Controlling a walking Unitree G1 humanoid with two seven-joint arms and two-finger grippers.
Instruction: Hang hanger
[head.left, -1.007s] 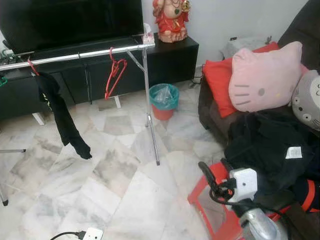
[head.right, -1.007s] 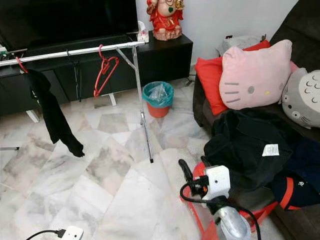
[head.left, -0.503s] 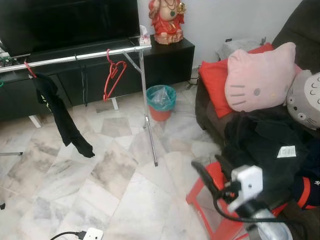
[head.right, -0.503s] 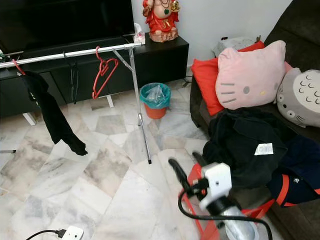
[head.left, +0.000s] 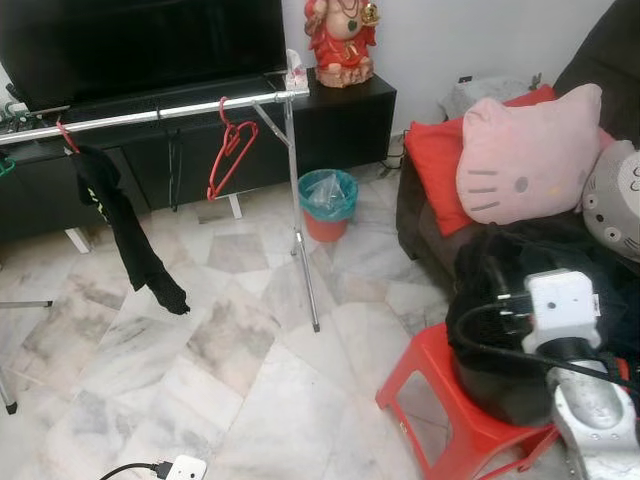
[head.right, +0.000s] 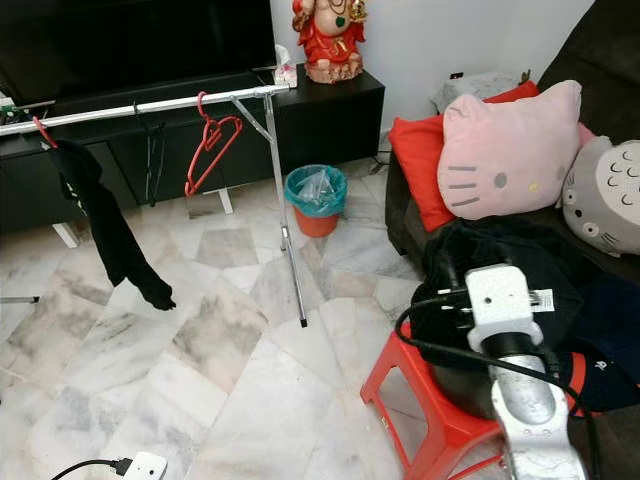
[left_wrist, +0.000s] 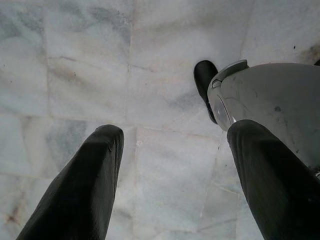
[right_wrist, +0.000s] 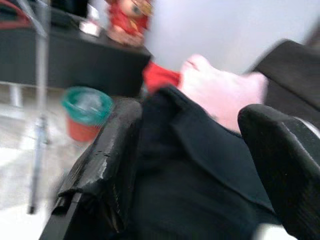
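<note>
Landmark: I take the red stool (head.left: 440, 405) as my reference; everything below is placed from it.
Drying rail: the silver rail (head.left: 160, 112) stands well beyond the stool across the marble floor (head.left: 230, 350), in front of the black TV cabinet (head.left: 340, 115).
Dark clothes pile: a black heap (head.right: 500, 270) sits on the stool's far side and spills onto the sofa (head.left: 425, 225) just behind it. I judge it soft, limp and light, apt to sag and drag, so I would pinch a thick fold or collar near the top.
Hung garment: a black garment (head.left: 125, 235) hangs from the rail on a red hanger, far from the stool.
Hanger: an empty red hanger (head.left: 228, 145) hangs on the rail, well away from the stool. I judge it light, stiff and thin, likely to swing and slip; best taken at the neck under the hook.
Bin: a teal-lined bin (head.left: 327, 200) lies between stool and cabinet.
Right end effector: my right end effector (right_wrist: 190, 165) is over the stool, at the clothes pile, fingers spread wide with black cloth between them. I cannot tell whether they have closed on anything.
Left end effector: my left end effector (left_wrist: 170, 175) hangs idle, wide open and empty, over the floor.
Change: half a second ago the right end effector was lower, at the stool's edge; it has since swung in toward the pile.
</note>
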